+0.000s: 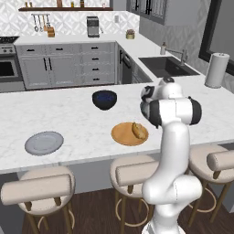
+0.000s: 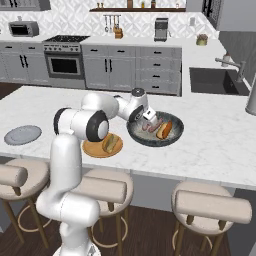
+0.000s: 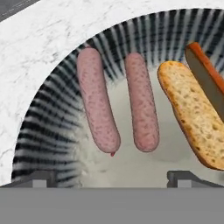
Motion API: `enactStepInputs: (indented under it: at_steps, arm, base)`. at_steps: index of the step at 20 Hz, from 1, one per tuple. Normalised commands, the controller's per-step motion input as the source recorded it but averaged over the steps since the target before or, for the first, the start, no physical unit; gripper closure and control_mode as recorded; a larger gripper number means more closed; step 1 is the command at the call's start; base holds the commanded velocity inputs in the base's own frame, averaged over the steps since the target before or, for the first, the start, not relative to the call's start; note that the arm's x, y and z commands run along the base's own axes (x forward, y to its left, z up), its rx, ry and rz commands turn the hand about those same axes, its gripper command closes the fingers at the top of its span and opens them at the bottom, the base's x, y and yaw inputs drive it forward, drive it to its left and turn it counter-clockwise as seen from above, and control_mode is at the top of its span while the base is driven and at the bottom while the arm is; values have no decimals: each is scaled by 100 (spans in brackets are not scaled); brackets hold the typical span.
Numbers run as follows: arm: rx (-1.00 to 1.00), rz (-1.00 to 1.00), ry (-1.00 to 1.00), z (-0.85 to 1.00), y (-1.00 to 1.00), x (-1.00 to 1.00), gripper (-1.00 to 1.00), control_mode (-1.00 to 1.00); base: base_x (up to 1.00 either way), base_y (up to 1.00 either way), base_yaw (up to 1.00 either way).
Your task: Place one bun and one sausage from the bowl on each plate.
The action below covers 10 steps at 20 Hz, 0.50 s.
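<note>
Stools: nearest, under the counter's front edge.
Left base view: tan plate (image 1: 124, 135) holds a bun (image 1: 139, 130); grey plate (image 1: 44, 142) bare.
Right base view: gripper (image 2: 150, 121) over the bowl (image 2: 172, 137).
Hand view: fingers spread, empty; two sausages (image 3: 97, 105), another bun (image 3: 192, 113) left.

The bowl (image 3: 52, 109) is cut off by the right and lower edges of the hand view. The bun (image 3: 192, 113) there is cropped at the right edge. In the left base view the bowl is hidden behind the arm (image 1: 176, 132).
</note>
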Motion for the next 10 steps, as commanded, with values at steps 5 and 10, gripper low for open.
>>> enactStepInputs:
  at_steps: [5,10]
  arm:
    - [0,3,0,-35,0,59,-100,-100]
    - [0,5,0,-18,-6,20,-100,-100]
  base:
    - [0,0,0]
    - [0,0,0]
